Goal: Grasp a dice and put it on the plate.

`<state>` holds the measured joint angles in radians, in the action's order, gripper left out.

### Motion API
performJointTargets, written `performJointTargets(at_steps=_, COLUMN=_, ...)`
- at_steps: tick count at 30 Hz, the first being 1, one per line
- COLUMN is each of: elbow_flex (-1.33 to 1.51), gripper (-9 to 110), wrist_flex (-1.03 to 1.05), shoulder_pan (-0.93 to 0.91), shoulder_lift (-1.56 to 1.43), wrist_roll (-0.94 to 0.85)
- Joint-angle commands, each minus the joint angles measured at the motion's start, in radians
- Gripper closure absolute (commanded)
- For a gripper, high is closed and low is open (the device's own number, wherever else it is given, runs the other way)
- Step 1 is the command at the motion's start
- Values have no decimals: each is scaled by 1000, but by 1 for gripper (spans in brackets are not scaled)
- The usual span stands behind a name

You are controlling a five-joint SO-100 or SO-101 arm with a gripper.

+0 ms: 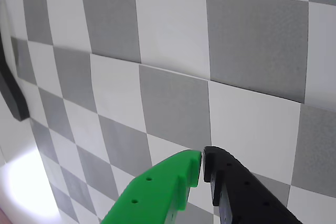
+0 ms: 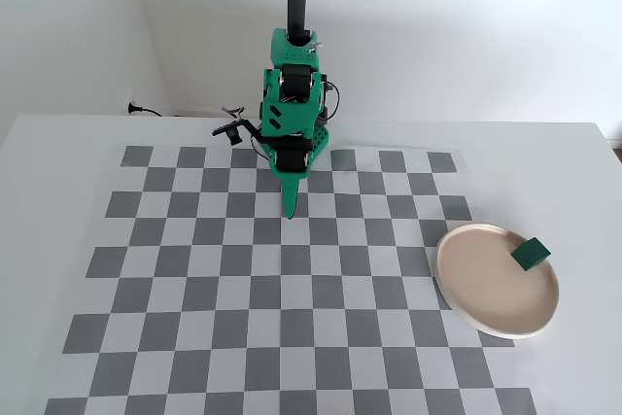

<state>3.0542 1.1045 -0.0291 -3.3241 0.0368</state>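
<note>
- wrist view: the gripper (image 1: 203, 160) has its green finger (image 1: 157, 192) and black finger (image 1: 247, 190) brought together at the tips, nothing between them, over the checkered mat (image 1: 173, 61).
- fixed view: the dice (image 2: 531, 254) sits on the plate (image 2: 486, 284), at its upper right rim. the plate lies at the mat's right edge; the arm (image 2: 292, 109) stands well left of the plate, its gripper pointing down at the mat.

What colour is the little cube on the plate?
Dark green cube, seen best in the fixed view.
</note>
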Motion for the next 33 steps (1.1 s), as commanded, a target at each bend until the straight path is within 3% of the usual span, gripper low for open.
performJointTargets(at_steps=1, elbow_flex=-12, gripper=106, wrist_flex=0, shoulder_pan=0, shoulder_lift=-12, wrist_roll=-17)
performJointTargets(at_steps=33, elbow_flex=-12, gripper=106, wrist_flex=-2, shoulder_pan=5, shoulder_lift=-12, wrist_roll=-32)
